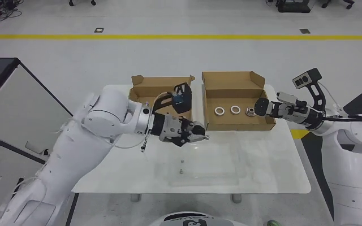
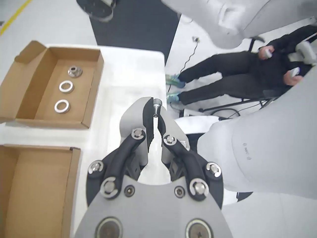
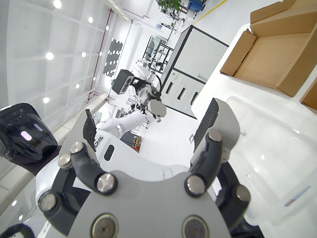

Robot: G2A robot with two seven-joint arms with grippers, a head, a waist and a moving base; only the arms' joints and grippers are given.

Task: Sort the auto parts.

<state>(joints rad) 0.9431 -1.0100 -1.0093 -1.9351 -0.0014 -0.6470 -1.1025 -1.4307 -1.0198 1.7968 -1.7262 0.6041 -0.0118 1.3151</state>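
Bolt (image 2: 156, 107): we see only its head and some thread; the left gripper's (image 2: 156, 104) pads cover the rest.
Left box (image 1: 146, 93): the left arm (image 1: 121, 116) hides part of its floor from us in the top view.
Specks (image 1: 181, 170) on the clear tray (image 1: 237, 164): too small for us to name.

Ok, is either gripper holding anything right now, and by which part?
The left gripper pinches a small bolt at its very tips, seemingly by the threaded shank, with the head toward the tip ends. The right gripper is open and empty.
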